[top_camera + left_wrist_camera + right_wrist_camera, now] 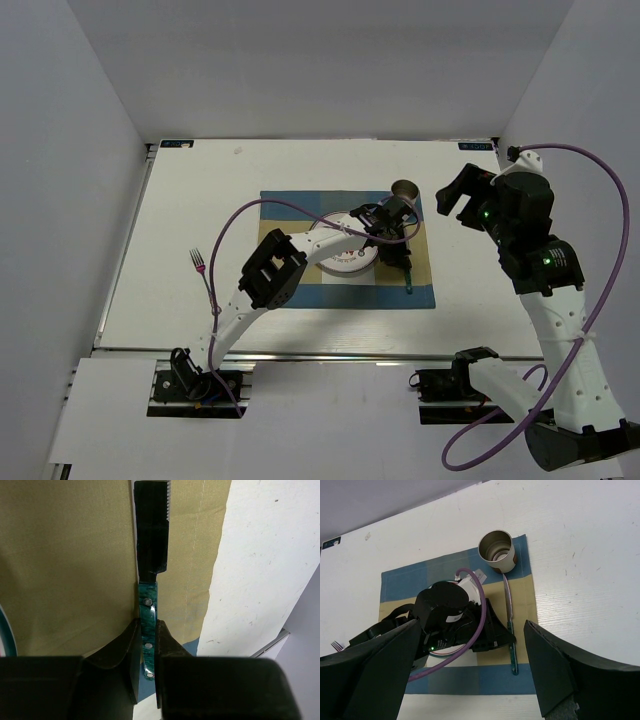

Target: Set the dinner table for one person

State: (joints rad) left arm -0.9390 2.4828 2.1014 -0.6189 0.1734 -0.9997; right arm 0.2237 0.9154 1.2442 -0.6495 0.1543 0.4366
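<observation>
On the white dinner table (180,200) lies a blue-and-tan checked placemat (290,205). A white plate (345,258) sits on its middle, partly under my left arm. A knife (408,276) with a green handle lies along the placemat's right side. My left gripper (397,238) is shut on the knife handle (148,607), and the blade (151,535) points away over the tan cloth. In the right wrist view the knife (512,652) lies below the cup. My right gripper (455,205) is open and empty, raised above the table to the right of the placemat.
A metal cup (405,188) stands upright at the placemat's far right corner and shows in the right wrist view (497,551). A fork (203,270) with a purple handle lies on the table left of the placemat. The left arm's purple cable (300,210) arcs over the placemat.
</observation>
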